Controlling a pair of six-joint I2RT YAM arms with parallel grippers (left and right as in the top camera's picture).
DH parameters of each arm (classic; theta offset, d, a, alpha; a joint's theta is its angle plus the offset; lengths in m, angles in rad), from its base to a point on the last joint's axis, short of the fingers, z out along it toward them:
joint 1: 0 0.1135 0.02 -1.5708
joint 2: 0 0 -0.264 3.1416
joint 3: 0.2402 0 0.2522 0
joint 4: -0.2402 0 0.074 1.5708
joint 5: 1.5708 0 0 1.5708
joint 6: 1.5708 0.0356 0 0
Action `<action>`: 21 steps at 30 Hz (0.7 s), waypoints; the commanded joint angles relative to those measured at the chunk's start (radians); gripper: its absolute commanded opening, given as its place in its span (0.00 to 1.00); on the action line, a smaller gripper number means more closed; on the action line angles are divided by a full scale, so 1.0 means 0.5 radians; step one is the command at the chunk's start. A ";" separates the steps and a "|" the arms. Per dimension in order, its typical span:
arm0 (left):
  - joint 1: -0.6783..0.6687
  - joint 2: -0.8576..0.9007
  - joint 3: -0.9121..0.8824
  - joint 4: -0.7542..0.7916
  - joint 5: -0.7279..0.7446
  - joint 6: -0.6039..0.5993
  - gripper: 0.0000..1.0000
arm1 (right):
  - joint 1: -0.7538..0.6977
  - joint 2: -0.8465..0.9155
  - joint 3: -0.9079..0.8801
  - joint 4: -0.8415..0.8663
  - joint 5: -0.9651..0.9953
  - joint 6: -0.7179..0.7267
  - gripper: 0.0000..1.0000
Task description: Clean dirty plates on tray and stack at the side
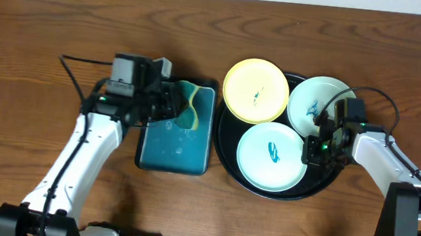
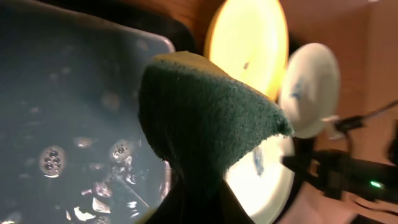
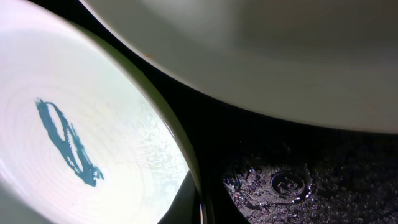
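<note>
Sponge (image 1: 189, 107) over teal tray (image 1: 169, 149), beside plates (image 1: 255, 91)

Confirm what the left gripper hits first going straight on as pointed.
Likely the pale yellow plate, at its near rim: the left gripper, shut on the green sponge, points across the teal tray edge toward it. Height is unclear.

The left arm stretches from the near edge toward centre, left claw (image 1: 180, 104) pinched on a sponge (image 1: 190, 110). The right arm bends inward — right claw (image 1: 316, 148) held low, grip unclear.
</note>
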 commanded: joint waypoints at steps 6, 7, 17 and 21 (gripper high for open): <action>0.047 -0.021 0.033 -0.011 0.211 0.060 0.07 | 0.015 0.043 0.009 -0.008 0.090 0.000 0.01; 0.047 -0.021 0.027 -0.011 0.211 0.060 0.08 | 0.015 0.043 0.009 -0.008 0.090 0.000 0.01; 0.047 -0.021 0.021 -0.018 0.211 0.060 0.08 | 0.015 0.043 0.009 -0.008 0.090 0.000 0.01; 0.047 -0.021 0.021 -0.018 0.211 0.060 0.07 | 0.015 0.043 0.009 -0.008 0.089 0.000 0.01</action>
